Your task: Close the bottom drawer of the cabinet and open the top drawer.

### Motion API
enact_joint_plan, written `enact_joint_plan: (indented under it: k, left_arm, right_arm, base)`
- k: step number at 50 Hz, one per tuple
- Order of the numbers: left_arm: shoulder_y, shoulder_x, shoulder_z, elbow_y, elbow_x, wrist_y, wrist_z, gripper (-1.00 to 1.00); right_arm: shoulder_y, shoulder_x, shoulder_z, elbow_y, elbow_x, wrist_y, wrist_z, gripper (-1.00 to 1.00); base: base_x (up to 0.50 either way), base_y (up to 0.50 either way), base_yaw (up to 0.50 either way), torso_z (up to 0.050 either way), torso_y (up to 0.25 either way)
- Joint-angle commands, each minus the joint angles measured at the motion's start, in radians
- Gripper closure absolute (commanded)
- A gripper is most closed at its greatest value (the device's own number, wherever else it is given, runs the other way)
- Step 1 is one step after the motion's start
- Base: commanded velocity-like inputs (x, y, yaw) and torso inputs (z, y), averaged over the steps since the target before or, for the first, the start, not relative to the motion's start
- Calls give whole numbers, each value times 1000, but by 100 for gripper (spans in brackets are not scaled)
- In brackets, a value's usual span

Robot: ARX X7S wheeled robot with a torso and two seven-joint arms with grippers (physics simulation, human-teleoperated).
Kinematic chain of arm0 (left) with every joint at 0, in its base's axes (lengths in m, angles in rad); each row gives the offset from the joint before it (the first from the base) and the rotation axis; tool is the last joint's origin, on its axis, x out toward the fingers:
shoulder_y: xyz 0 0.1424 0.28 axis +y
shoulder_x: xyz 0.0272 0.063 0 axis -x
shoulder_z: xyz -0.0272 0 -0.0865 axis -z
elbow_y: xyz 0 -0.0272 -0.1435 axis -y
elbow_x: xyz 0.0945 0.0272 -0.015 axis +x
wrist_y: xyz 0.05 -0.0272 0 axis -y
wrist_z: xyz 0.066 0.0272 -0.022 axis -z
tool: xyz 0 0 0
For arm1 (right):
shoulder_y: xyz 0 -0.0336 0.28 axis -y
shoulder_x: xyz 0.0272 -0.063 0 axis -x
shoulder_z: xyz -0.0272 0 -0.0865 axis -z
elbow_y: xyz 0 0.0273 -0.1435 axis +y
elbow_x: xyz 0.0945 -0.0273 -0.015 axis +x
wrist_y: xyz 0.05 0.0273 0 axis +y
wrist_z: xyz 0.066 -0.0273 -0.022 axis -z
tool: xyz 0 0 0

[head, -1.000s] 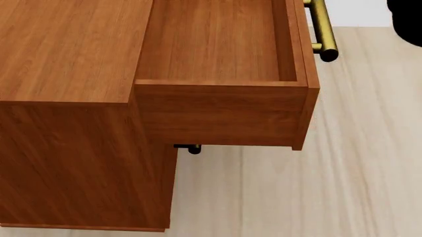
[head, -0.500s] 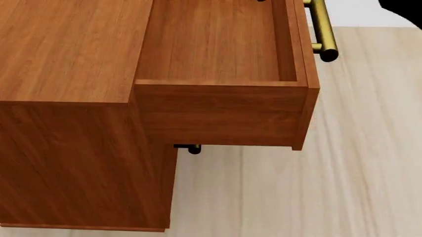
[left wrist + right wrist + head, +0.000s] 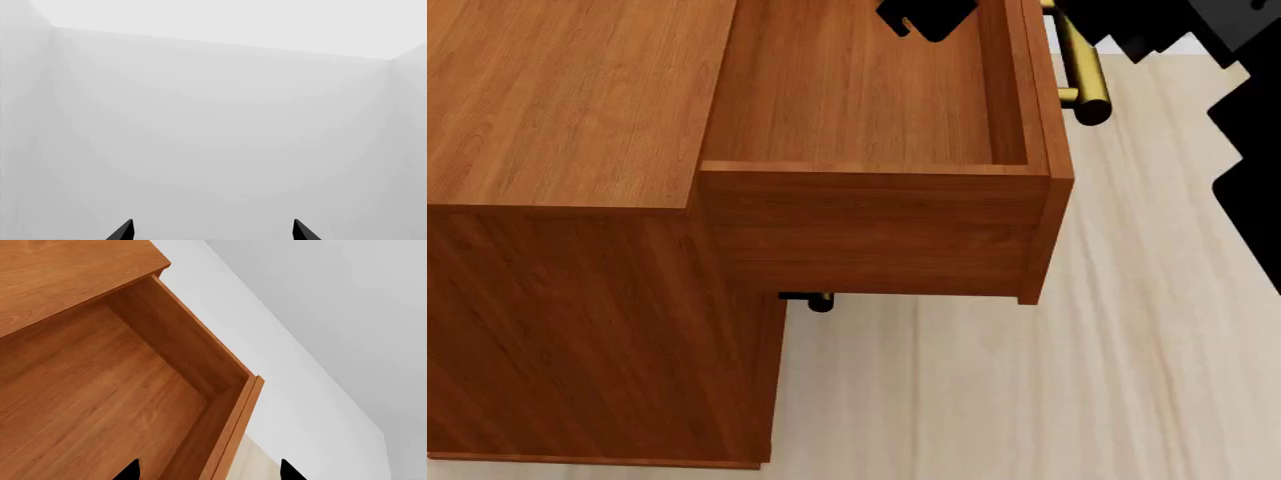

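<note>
Reddish-brown wood is making up the cabinet (image 3: 561,200), and its top drawer (image 3: 868,90) is standing pulled far out, its brass handle (image 3: 1078,60) facing the pale floor (image 3: 1068,380). Right gripper (image 3: 208,472) is hanging over it, jaws apart. Left gripper (image 3: 212,232) is facing the grey wall (image 3: 213,125), jaws apart.

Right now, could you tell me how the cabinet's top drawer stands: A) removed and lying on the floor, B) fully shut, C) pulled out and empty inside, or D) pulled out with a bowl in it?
C: the top drawer juts out from the cabinet, its visible wooden interior bare.
</note>
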Motion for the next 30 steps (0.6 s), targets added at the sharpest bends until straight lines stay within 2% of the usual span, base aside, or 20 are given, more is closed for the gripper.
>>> enact_joint_plan:
  k: [1,30]
  left_arm:
    - [18,-4,1,-7,11,18,8,-100]
    - [34,-16,-4,-11,11,33,9,-100]
  right_arm:
    - [-18,-65,-78,109,-62,-49,-84,-100]
    - [-66,-160,-150,352,-136,-137,-197,-100]
  base:
    - [0,0,0,0,0]
    - [0,0,0,0,0]
